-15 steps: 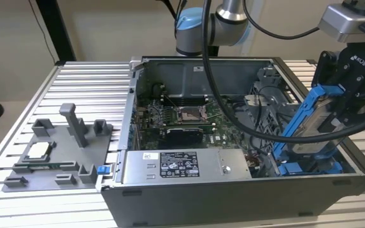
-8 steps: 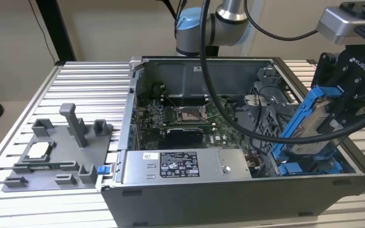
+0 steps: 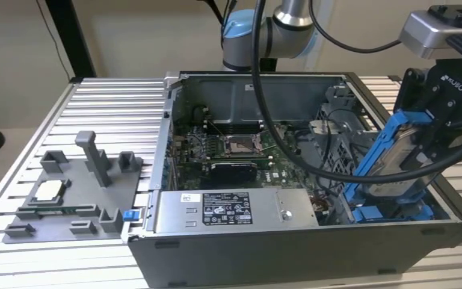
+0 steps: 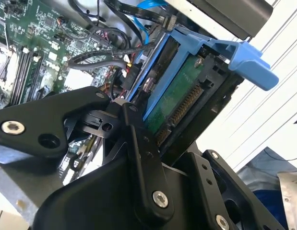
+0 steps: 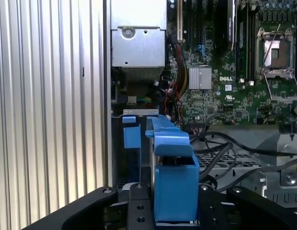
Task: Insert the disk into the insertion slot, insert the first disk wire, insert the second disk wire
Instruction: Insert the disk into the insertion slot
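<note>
- Exterior view: gripper [image 3: 420, 139] clamped on disk [image 3: 396, 162], which hangs tilted.
- Slot [image 3: 391, 212]: just beneath the gripper, disk's lower end near its mouth.
- We judge: square disk to slot, keep cables [image 3: 319, 173] clear.

Bench [image 3: 110, 102] of ribbed silver aluminium slats, laid from the exterior view's left to its right; in the first wrist view, same bench [image 5: 47, 96] as parallel ridges touching the case wall. Directly on it, toward the exterior view's right: open dark-grey computer case [image 3: 295, 256], side panel off, interior facing up. Just beside the case, toward the exterior view's left: flat grey fixture plate [image 3: 79, 192] with several upright posts [image 3: 96, 159], bearing a small square pale-topped part [image 3: 48, 189] and a narrow green circuit board [image 3: 55, 209].
</note>
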Controlling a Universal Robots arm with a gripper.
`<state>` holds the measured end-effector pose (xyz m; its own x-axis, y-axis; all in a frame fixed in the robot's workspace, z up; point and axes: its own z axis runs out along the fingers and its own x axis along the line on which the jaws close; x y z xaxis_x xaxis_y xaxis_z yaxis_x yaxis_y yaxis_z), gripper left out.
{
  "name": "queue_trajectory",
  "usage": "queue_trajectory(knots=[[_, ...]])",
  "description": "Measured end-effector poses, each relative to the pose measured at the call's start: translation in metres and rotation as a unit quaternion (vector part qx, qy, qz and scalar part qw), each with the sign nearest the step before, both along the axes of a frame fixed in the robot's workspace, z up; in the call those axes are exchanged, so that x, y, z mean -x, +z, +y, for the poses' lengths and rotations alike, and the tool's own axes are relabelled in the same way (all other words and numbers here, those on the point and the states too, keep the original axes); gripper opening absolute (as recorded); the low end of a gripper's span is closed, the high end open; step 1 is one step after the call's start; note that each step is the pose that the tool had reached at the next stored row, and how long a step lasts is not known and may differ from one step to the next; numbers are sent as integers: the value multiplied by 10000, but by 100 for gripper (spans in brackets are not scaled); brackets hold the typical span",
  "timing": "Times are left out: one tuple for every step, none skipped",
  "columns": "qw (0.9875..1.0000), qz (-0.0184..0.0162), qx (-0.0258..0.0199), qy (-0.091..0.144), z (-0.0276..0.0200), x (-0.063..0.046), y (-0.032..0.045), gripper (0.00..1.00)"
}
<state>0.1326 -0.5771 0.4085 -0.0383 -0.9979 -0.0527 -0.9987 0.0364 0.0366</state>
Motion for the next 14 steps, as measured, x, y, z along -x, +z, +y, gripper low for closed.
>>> queue_trajectory(knots=[[10000,0,0,-4,0,0,-3,0],[10000,0,1,-7,0,-1,-6,0],[10000,0,1,-10,0,-2,-9,0],[10000,0,2,-11,0,-6,-12,0],[10000,0,2,-12,0,-9,-14,0],[10000,0,2,-12,0,-12,-16,0],[10000,0,1,-13,0,-16,-18,0],[10000,-1,0,-13,0,-22,-20,0],[10000,0,0,-12,0,-26,-21,0],[10000,0,0,-12,-1,-27,-22,0],[10000,0,0,-11,-4,-27,-24,0],[10000,0,1,-4,-6,-28,-26,0],[10000,-2,-3,11,-8,-30,-31,0],[10000,-1,-7,35,-11,-30,-38,0]])
